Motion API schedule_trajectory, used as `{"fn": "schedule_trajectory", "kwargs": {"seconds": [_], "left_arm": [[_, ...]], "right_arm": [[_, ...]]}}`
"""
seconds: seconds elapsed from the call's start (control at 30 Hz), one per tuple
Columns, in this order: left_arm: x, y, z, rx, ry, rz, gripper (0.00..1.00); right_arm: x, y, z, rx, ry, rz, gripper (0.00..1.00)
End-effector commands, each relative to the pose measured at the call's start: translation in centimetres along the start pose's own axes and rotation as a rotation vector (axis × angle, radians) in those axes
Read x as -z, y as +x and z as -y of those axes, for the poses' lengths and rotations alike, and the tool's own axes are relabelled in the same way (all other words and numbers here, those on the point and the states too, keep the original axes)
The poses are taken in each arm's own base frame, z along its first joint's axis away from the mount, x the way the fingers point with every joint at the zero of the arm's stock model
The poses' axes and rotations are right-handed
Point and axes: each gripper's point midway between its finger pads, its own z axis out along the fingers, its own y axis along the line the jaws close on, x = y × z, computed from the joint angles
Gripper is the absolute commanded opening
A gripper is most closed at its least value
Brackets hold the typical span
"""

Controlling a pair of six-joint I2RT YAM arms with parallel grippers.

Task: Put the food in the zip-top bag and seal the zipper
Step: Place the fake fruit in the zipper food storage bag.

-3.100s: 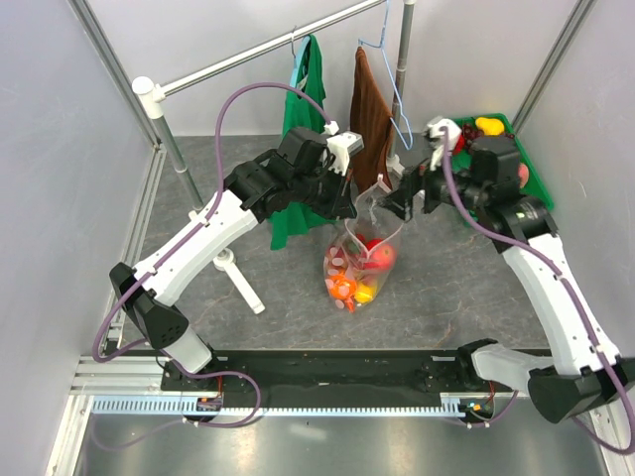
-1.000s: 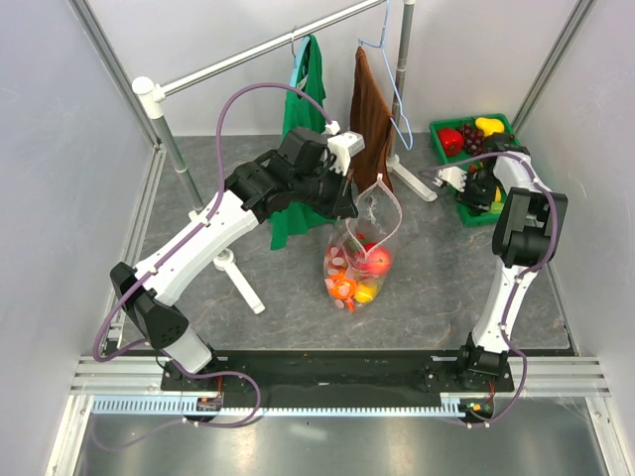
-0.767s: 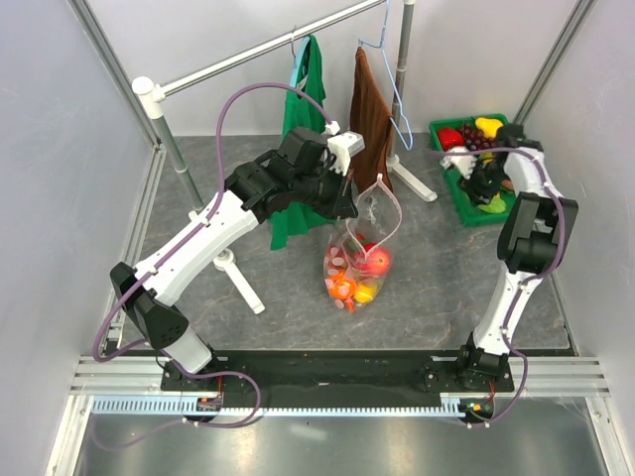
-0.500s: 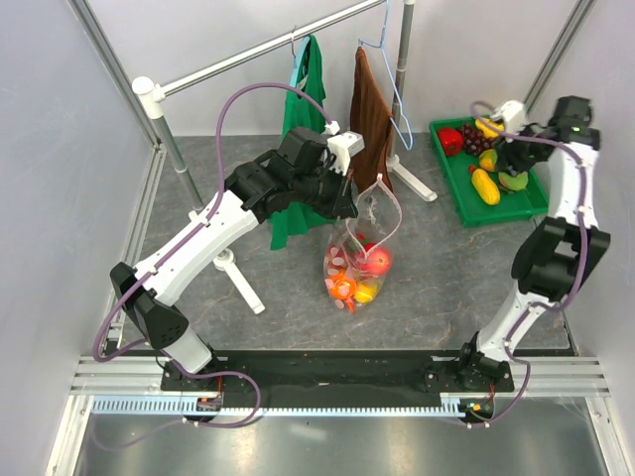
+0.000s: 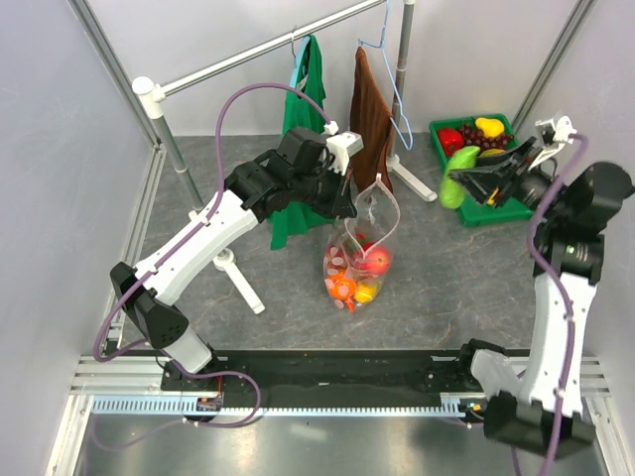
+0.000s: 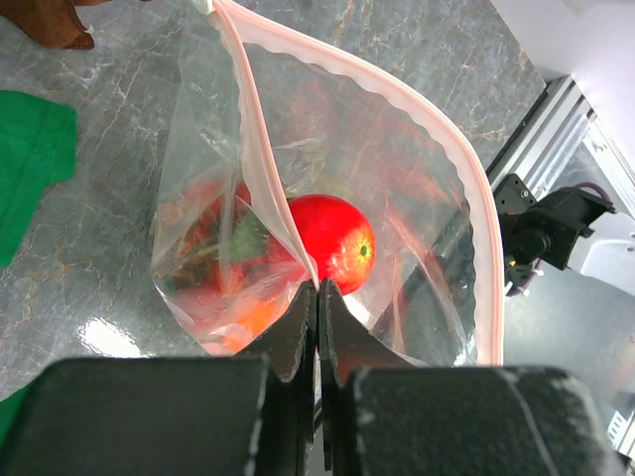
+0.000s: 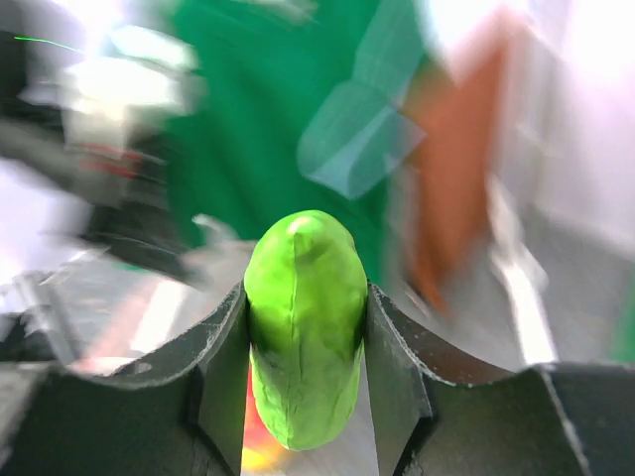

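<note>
The clear zip-top bag (image 5: 361,254) with pink dots stands open on the table, with red, orange and yellow food (image 5: 369,261) inside. In the left wrist view a red round fruit (image 6: 332,241) lies at its bottom. My left gripper (image 6: 317,286) is shut on the bag's near rim by the pink zipper (image 6: 439,131) and holds it up (image 5: 349,203). My right gripper (image 7: 306,290) is shut on a green oblong vegetable (image 7: 303,342). It hangs in the air just left of the green tray (image 5: 454,188), right of the bag.
The green tray (image 5: 528,188) at the back right holds a red pepper (image 5: 451,139), a yellow fruit (image 5: 488,126) and purple grapes (image 5: 493,144). A green cloth (image 5: 298,149) and a brown towel (image 5: 370,114) hang from the rail behind the bag. A white stand (image 5: 241,283) lies left of the bag.
My right arm swung over the tray, then came back left, away from it, with the green vegetable in its jaws. The left arm and the bag have not moved.
</note>
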Motion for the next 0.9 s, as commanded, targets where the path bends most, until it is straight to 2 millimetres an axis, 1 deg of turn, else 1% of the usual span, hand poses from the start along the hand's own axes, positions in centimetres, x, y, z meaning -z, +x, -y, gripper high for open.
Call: {"fn": "schedule_trajectory", "kwargs": {"seconds": [0.0,0.07,0.13,0.17,0.2,0.27,0.3,0.33,0.4,0.47,0.5,0.57,0.7,0.73,0.77,0.8,0.83,0.87], "left_arm": [[-0.1,-0.3,0.6,0.019,0.041,0.006,0.02],[-0.3,-0.3,0.7,0.026,0.047,0.003,0.02],[-0.3,-0.4,0.9,0.033,0.053,0.006,0.02],[-0.2,-0.5,0.9,0.034,0.053,0.007,0.02],[-0.1,-0.6,1.0,0.031,0.053,0.012,0.02],[0.2,-0.7,0.9,0.028,0.048,0.018,0.02],[0.3,-0.6,0.9,0.023,0.047,0.019,0.02],[0.4,-0.7,0.9,0.023,0.046,0.021,0.02],[0.7,-0.7,0.9,0.021,0.041,0.026,0.02],[0.7,-0.6,0.7,0.024,0.038,0.026,0.02],[0.9,-0.6,0.8,0.027,0.041,0.028,0.02],[0.9,-0.7,0.7,0.029,0.042,0.030,0.02],[1.1,-0.9,0.6,0.034,0.039,0.038,0.02],[1.2,-1.0,0.6,0.037,0.037,0.040,0.02],[1.3,-1.0,0.5,0.039,0.036,0.042,0.02],[1.4,-1.1,0.5,0.039,0.037,0.044,0.02],[1.5,-1.2,0.5,0.039,0.039,0.048,0.02],[1.5,-1.2,0.5,0.041,0.039,0.048,0.02]], "right_arm": [[-1.8,-5.4,-9.8,-0.017,-0.280,0.152,0.20],[-4.0,-5.0,-9.6,-0.024,-0.282,0.134,0.18],[-5.7,-4.6,-11.1,-0.044,-0.325,0.129,0.18],[-6.9,-4.4,-10.5,-0.069,-0.292,0.134,0.16],[-7.7,-3.7,-11.2,-0.080,-0.305,0.108,0.16],[-9.1,-2.4,-10.9,-0.096,-0.284,0.074,0.16],[-9.8,-1.4,-11.2,-0.105,-0.275,0.055,0.16],[-10.1,-0.9,-11.4,-0.099,-0.275,0.049,0.16],[-10.8,1.1,-11.5,-0.131,-0.239,-0.008,0.16],[-10.9,2.1,-11.2,-0.124,-0.203,-0.030,0.17],[-11.0,3.0,-11.0,-0.135,-0.185,-0.047,0.17],[-11.0,4.0,-10.6,-0.163,-0.149,-0.072,0.19],[-11.0,7.3,-11.6,-0.262,-0.155,-0.175,0.22],[-10.9,7.9,-11.7,-0.277,-0.144,-0.195,0.24],[-10.7,9.0,-11.8,-0.296,-0.132,-0.230,0.30],[-10.6,9.4,-12.1,-0.303,-0.137,-0.245,0.31],[-10.4,9.8,-12.5,-0.308,-0.147,-0.260,0.38],[-10.2,10.3,-12.6,-0.327,-0.141,-0.277,0.47]]}}
